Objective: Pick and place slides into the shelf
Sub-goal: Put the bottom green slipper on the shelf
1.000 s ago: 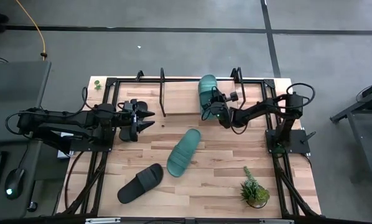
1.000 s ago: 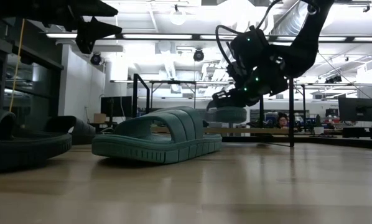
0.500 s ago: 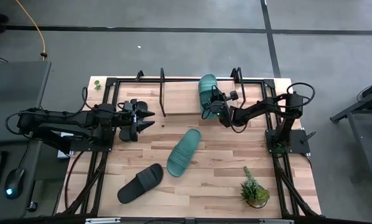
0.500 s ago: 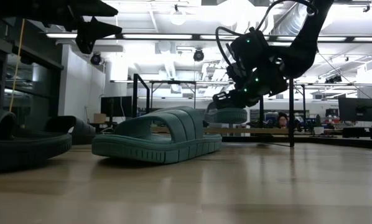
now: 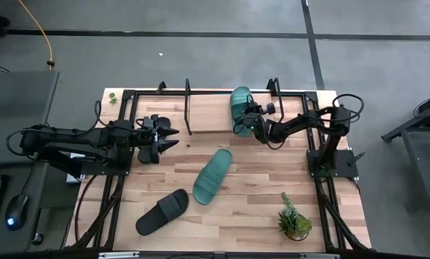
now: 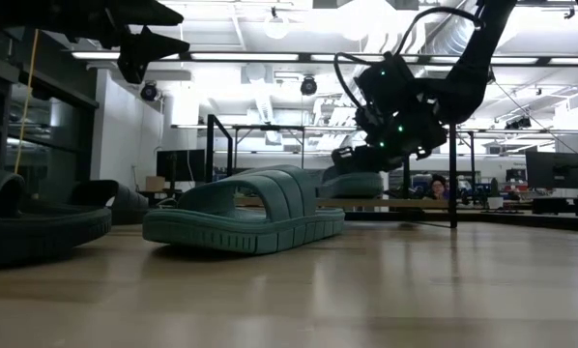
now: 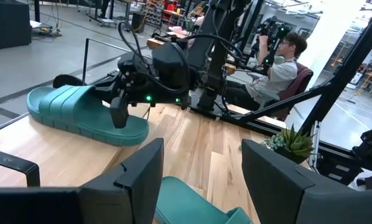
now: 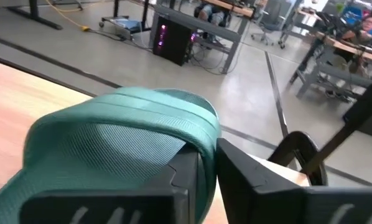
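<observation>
One teal slide (image 5: 239, 106) lies on the shelf (image 5: 204, 115) at its right end, and my right gripper (image 5: 249, 126) is shut on its strap. A second teal slide (image 5: 212, 175) rests sole-down on the tabletop in the middle. A black slide (image 5: 162, 211) lies nearer the front left, and the low view shows another black slide (image 6: 110, 200) farther back. My left gripper (image 5: 170, 138) hangs open and holds nothing above the table's left side, by the shelf's left end. My right gripper pinches the edge of the teal slide's strap (image 8: 206, 155) between its two fingers. It comes nearly level from the table's right side. The slide sits level, top up. In the left wrist view its sole (image 7: 80, 127) appears to lie flat on the shelf board.
Black upright posts (image 5: 188, 106) stand along the shelf frame. A potted plant (image 5: 294, 221) sits at the table's front right. A person (image 7: 279, 68) sits beyond the table's right side. Bare tabletop lies between the middle teal slide and the plant.
The teal slide in my right gripper has sunk a little toward the shelf board and come level. My left arm has kept still.
</observation>
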